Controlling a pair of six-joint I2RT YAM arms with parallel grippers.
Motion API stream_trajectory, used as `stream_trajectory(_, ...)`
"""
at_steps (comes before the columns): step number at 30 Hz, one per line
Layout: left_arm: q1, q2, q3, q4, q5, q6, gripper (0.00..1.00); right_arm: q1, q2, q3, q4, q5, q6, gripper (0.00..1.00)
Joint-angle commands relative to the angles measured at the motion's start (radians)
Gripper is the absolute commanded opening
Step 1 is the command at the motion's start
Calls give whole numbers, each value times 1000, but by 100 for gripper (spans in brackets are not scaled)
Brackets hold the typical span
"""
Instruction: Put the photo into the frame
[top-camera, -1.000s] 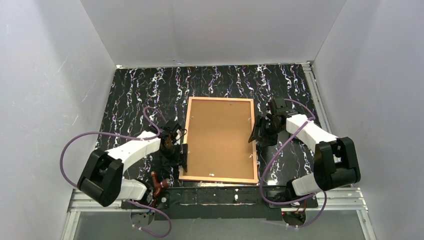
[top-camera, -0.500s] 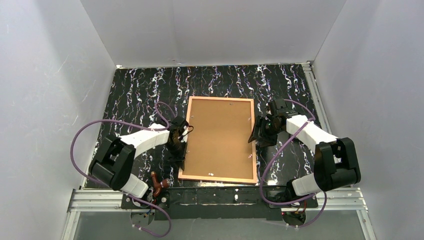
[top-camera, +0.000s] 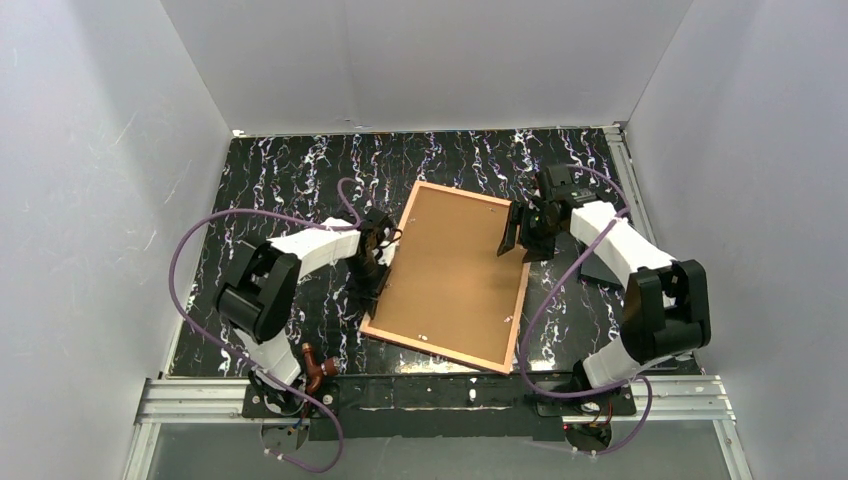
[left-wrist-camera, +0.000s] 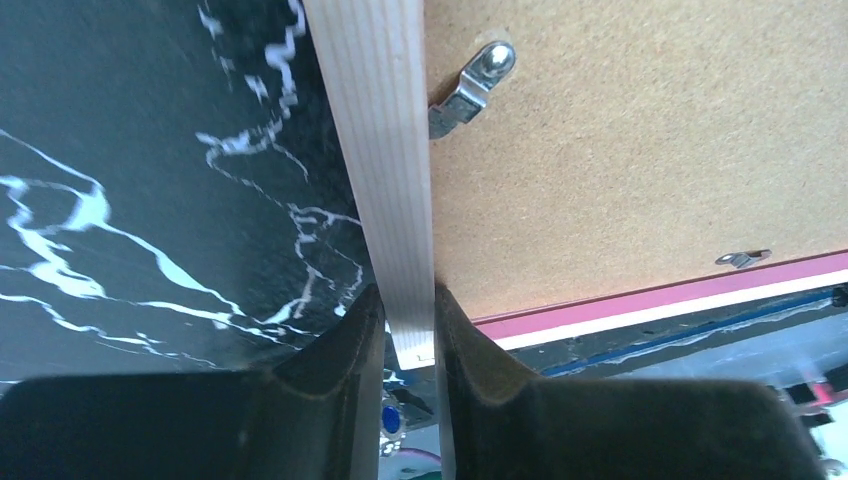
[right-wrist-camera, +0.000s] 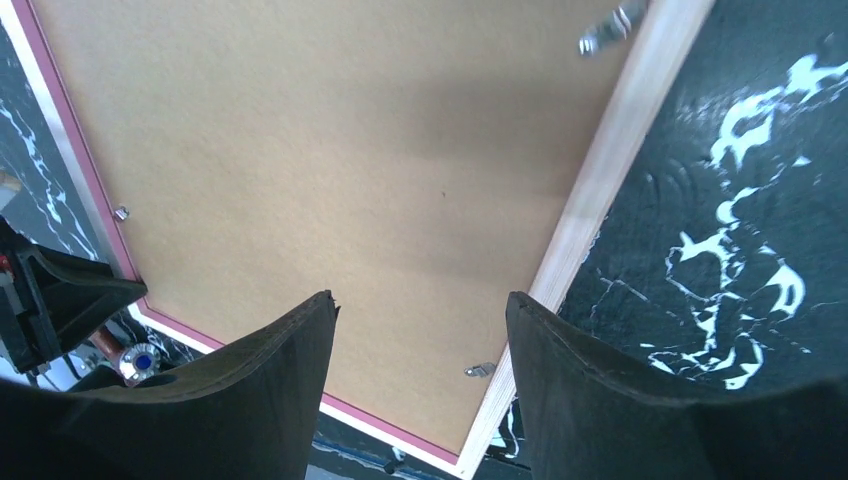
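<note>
on the marbled table (top-camera: 270, 180), copper-orange frame (left-wrist-camera: 385, 150) back-up, left hand (left-wrist-camera: 408, 310) tight on its rim, right hand (right-wrist-camera: 420, 300) spread

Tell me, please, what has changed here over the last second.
The left gripper closed on the frame at its left rail and swung it clockwise, far end toward the right arm. The right gripper stayed open over the frame's right edge. The brown backing board is still in the frame.

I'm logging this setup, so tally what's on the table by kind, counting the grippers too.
Picture frame: 1
Brown backing board: 1
Gripper: 2 (left gripper, right gripper)
Dark flat panel: 1
Total: 5
</note>
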Motion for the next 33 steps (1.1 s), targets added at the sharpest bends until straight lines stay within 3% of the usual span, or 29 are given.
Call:
stream_trajectory(1, 1, 49, 88, -151, -45, 199, 0, -25, 58, 125, -64, 54, -58, 71)
stream_trajectory(7, 2, 143, 247, -202, -197, 322, 0, -55, 146, 262, -112, 85, -94, 71)
stream_trajectory(9, 2, 180, 313, -236, -312, 309, 11, -56, 160, 281, -121, 83, -97, 71)
stream_trajectory(11, 2, 201, 360, -268, -442, 273, 31, -56, 155, 276, -116, 74, -95, 71)
stream_trajectory(12, 2, 195, 366, -269, -473, 256, 58, -56, 150, 269, -113, 72, -93, 71)
stream_trajectory(13, 2, 179, 359, -251, -518, 239, 93, -56, 144, 260, -110, 68, -91, 71)
stream_trajectory(14, 2, 155, 346, -232, -546, 224, 97, -57, 135, 249, -105, 62, -89, 71)
stream_trajectory(20, 2, -79, 216, -147, -555, 71, 98, -56, 54, 148, -68, 25, -64, 71)
stream_trajectory(25, 7, -339, 23, -93, -482, -182, 98, -56, -21, 43, -29, -14, -35, 71)
stream_trajectory(27, 15, -425, -36, -115, -431, -296, 98, -55, -47, 7, -16, -23, -26, 71)
stream_trajectory(33, 30, -481, -166, -132, -205, -559, 98, -56, -99, -78, 13, -42, -6, 71)
